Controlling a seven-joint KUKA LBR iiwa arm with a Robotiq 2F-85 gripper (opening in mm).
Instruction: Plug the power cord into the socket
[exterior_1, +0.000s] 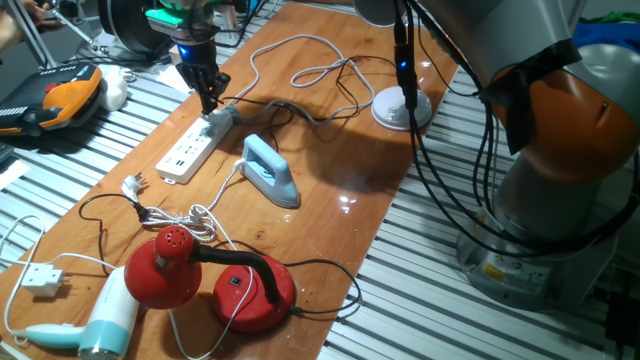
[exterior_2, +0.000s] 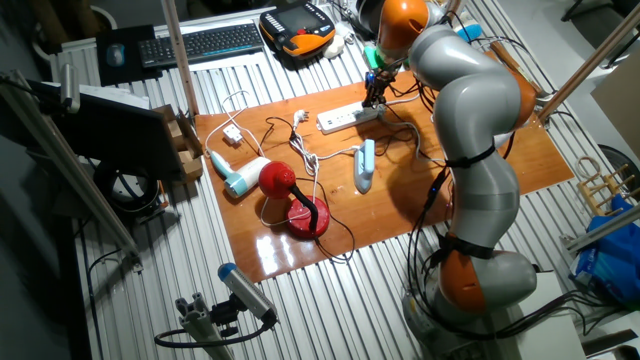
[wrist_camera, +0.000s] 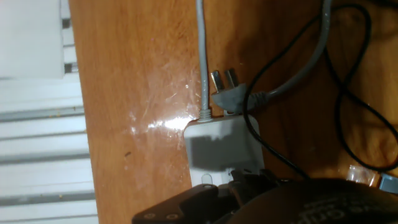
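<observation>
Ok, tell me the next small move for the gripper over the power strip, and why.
Probably a short, straight push down. The gripper stands upright over the cable end of the power strip, and the hand view shows a dark shape low over the white strip, likely the plug. Whether it is seated, or the fingers grip it, cannot be told.

I see a white socket (exterior_1: 190, 152) on the glossy brown wood table (exterior_1: 330, 230), a thin black cord (wrist_camera: 348, 106), a pale grey cable (exterior_1: 300, 70), a light-blue iron (exterior_1: 270, 170), a red lamp (exterior_1: 205, 275), and the arm (exterior_2: 470, 130) grey with orange joints
</observation>
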